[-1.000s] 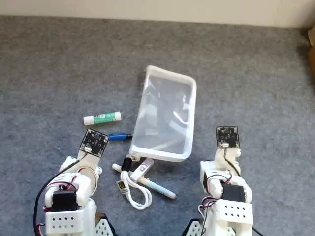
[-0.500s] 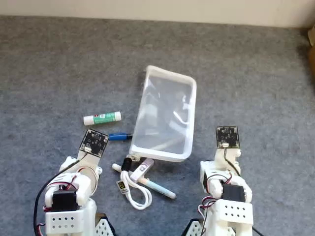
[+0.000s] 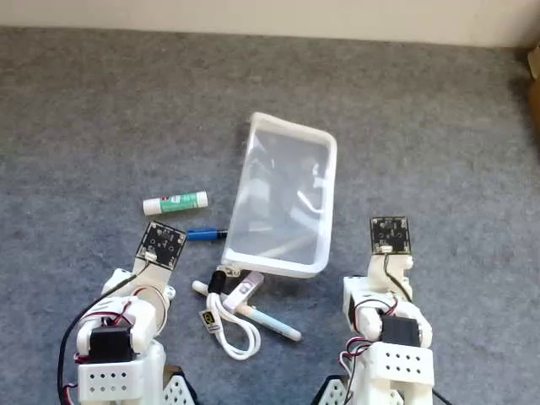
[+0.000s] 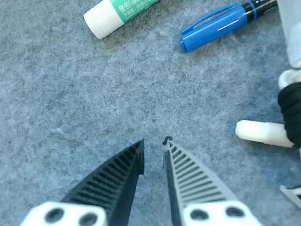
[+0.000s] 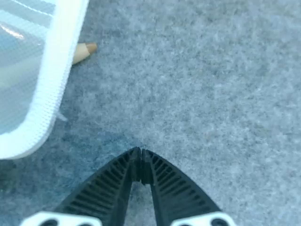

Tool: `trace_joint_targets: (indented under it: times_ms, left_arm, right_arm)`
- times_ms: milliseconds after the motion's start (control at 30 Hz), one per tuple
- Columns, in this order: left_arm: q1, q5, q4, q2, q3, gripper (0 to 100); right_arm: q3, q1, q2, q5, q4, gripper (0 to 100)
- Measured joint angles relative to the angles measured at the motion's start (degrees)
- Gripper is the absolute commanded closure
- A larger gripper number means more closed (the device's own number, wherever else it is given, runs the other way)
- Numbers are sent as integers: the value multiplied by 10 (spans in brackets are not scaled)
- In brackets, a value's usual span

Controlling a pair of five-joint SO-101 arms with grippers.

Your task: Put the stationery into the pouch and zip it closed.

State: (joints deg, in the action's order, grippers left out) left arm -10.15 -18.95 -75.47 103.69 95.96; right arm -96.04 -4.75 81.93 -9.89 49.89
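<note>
Grey, felt-like carpet covers the worktop. From the high view, the left arm and right arm sit folded low over their bases at the near edge. Between and just ahead of them lies the pouch, a flat, translucent rectangle with a white woven border. A glue stick and a blue pen lie beside its left edge. A looped white cable and a slim white pen lie just beside its near corner.

From the left wrist view, the ribbed left jaws point down at bare carpet, parted by a narrow gap and gripping nothing. Farther off are the glue stick, round and white-capped, and the blue pen with its clip.

From the right wrist view, the right jaws meet at their tips with nothing between them. The pouch's mesh edge lies near them, with a small tan tip poking out beside it.
</note>
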Motion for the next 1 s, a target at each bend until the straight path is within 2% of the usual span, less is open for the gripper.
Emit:
trace_joint_targets:
  times_ms: [600,800,867,1000]
  left_arm:
    - [0,0,0,0,0,912]
    - [0,0,0,0,0,912]
    - [0,0,0,0,0,912]
    - [0,0,0,0,0,912]
  right_arm:
    - [3,18,0,3,0,995]
    - [62,23,0,120,0,995]
    - [92,29,0,138,4,995]
    - [170,73,0,148,74,995]
